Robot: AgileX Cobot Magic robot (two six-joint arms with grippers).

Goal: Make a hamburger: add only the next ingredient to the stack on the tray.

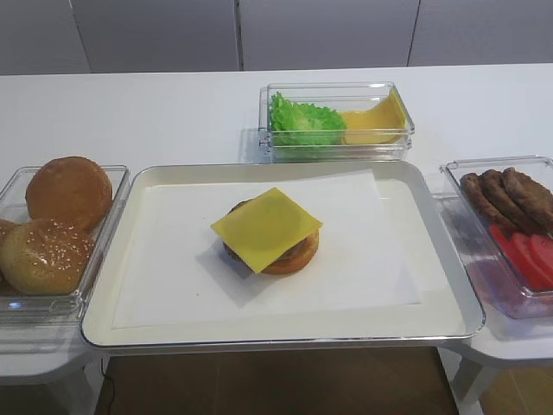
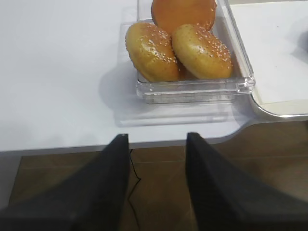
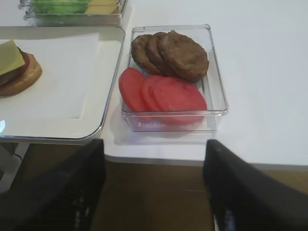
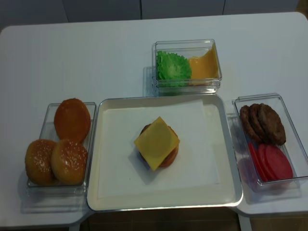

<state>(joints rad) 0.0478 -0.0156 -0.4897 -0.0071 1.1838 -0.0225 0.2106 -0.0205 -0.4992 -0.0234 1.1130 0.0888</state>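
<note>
A square yellow cheese slice (image 1: 266,227) lies flat on top of the stack (image 1: 298,256), covering the brown patty, with the tan bun showing under its right edge. The stack sits mid-tray on the paper liner of the cream tray (image 1: 259,341). In the right wrist view the cheese slice (image 3: 9,57) shows at the far left. My right gripper (image 3: 155,144) hangs open and empty in front of the table edge, below the patty container. My left gripper (image 2: 157,139) is open and empty too, off the table's front edge below the bun container. Neither gripper shows in the high views.
A clear container with whole buns (image 1: 60,226) stands left of the tray. Another with green lettuce (image 1: 302,121) and more cheese slices (image 1: 376,121) stands behind it. A third with patties (image 1: 510,194) and tomato slices (image 1: 527,255) stands on the right.
</note>
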